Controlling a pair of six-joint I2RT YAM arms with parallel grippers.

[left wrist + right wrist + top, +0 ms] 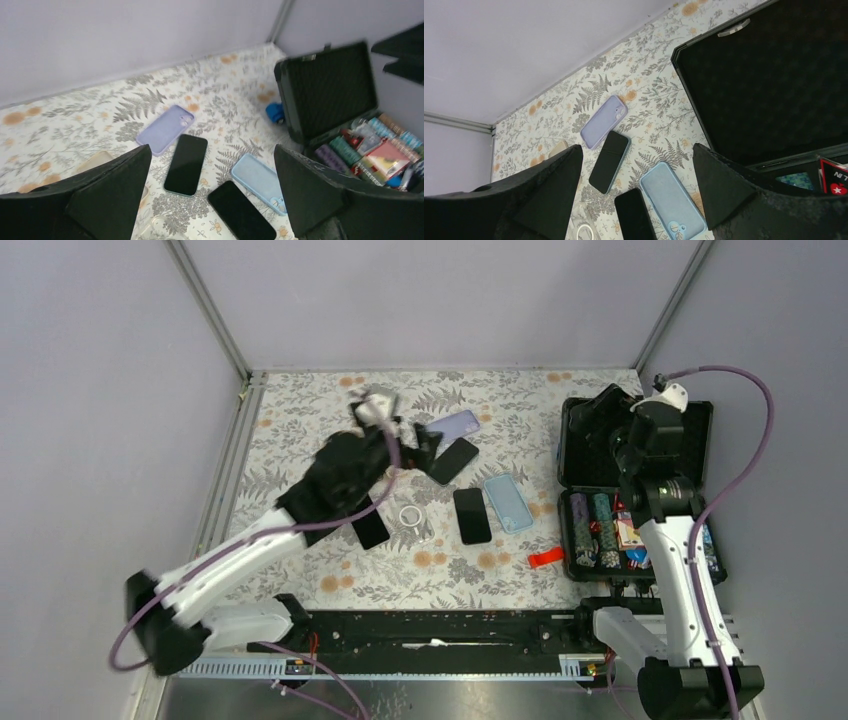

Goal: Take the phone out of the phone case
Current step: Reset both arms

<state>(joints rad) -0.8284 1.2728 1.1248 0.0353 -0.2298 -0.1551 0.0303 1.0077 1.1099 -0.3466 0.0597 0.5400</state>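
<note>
A dark-screened phone (186, 164) with a teal rim lies face up on the flowered cloth, also seen as the phone (453, 460) in the top view. It lies beside an empty lilac phone case (166, 128). My left gripper (211, 150) hovers over it, open, with nothing between the fingers. A second black phone (241, 212) lies next to an empty light blue case (260, 182). A third phone (370, 527) lies by a clear case (412, 517). My right gripper (638, 147) hangs open and empty high over the black box.
An open black box (640, 490) of poker chips stands at the right. A small red object (545, 558) lies left of it. A beige case (558, 148) lies left of the lilac one. A blue object (274, 112) sits by the box lid.
</note>
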